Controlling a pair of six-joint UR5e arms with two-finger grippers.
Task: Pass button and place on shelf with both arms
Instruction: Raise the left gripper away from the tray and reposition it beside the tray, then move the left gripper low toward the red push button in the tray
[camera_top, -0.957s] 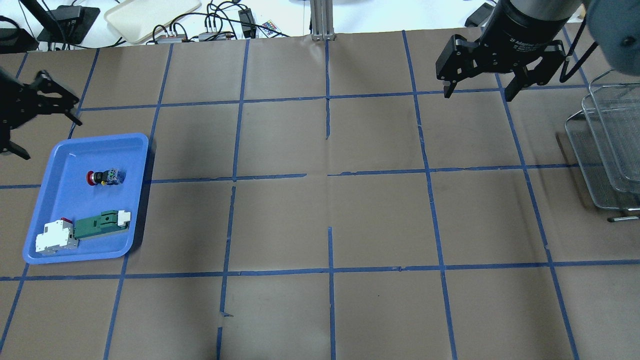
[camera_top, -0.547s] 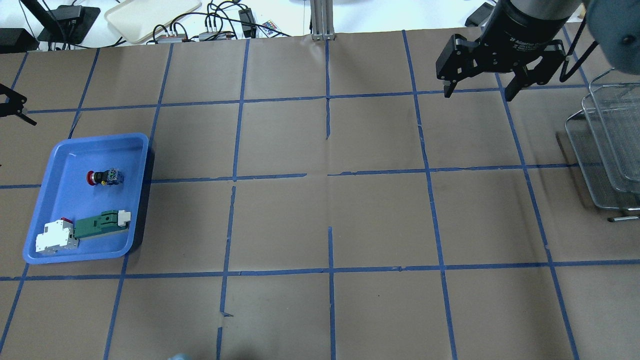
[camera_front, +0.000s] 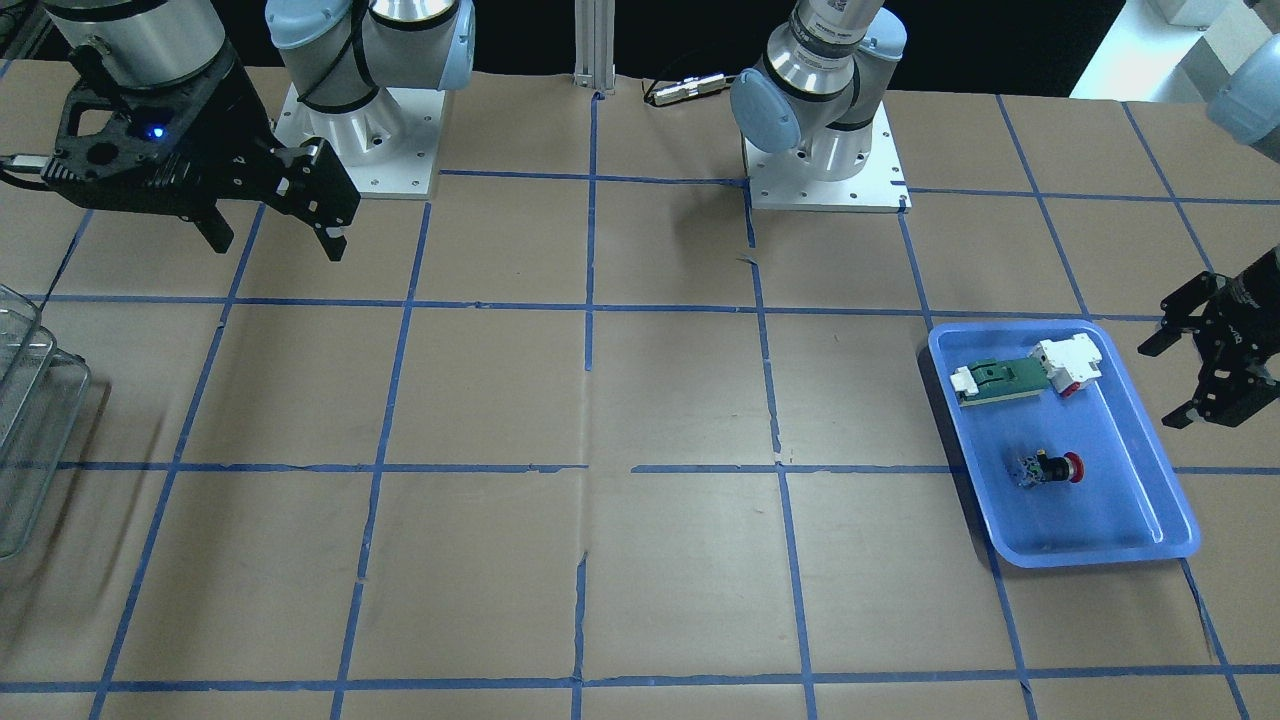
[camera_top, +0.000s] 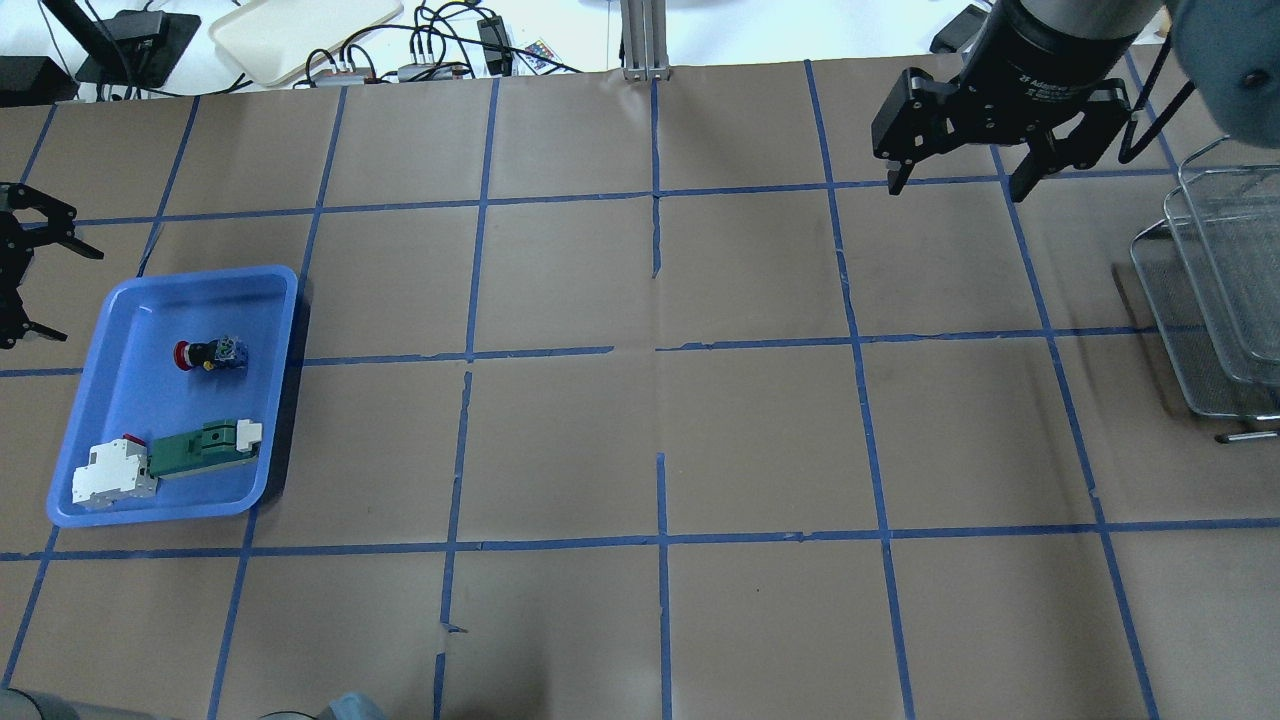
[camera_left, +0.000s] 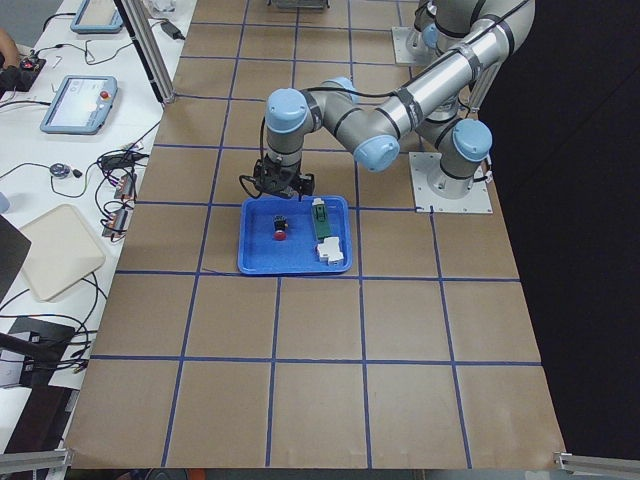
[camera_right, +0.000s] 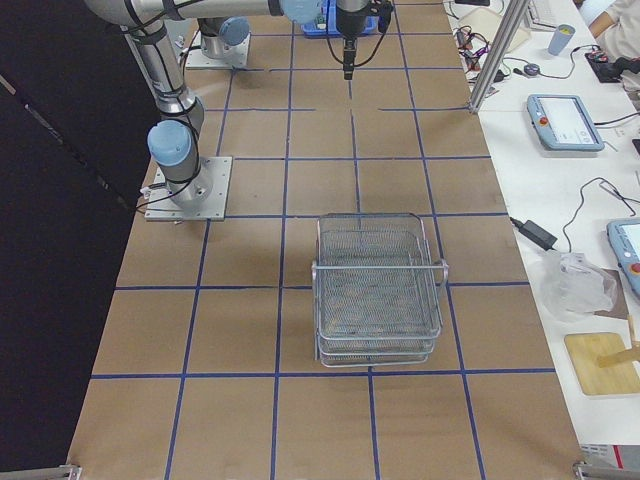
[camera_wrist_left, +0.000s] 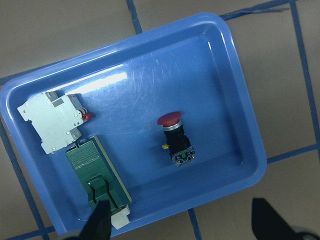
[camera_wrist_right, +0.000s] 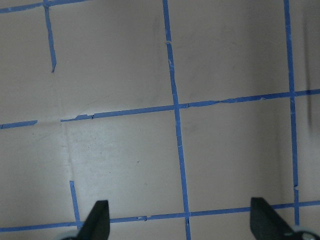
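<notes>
Left gripper (camera_front: 1152, 387): black two-finger unit, fingers spread wide, nothing between them. It hangs above the table, clear of everything. In its wrist view both dark fingertips sit at the bottom edge with the whole tray laid out ahead of them.

Button (camera_wrist_left: 175, 137): lies on its side on the tray floor, ahead of the left gripper's fingertips and roughly on the line between them, touching neither. It has a glossy red domed cap, a thin silvery collar, a black cylindrical body and a small blue-white block at the rear. The cap points away from the fingertips.

Tray (camera_wrist_left: 165, 65): blue plastic, a shallow rectangle with rounded corners and a raised lip; the floor is smooth, glossy and finely scratched.

Also in the tray, on the side of the fingertip at the wrist view's left: a flat green component (camera_wrist_left: 97, 170) with a white end block, and touching it a white stepped block (camera_wrist_left: 52, 122) with a small red tab. Both are apart from the button.

Right gripper (camera_top: 955, 193): black, angular, fingers wide apart and empty. It hangs over bare table.

Shelf (camera_right: 378, 290): silvery wire mesh, stacked tiers with rounded corners and a bar handle. It stands on the table off to the right gripper's outer side, apart from it.

Table (camera_top: 760, 440): matte brown paper, slightly creased, gridded with blue tape.
</notes>
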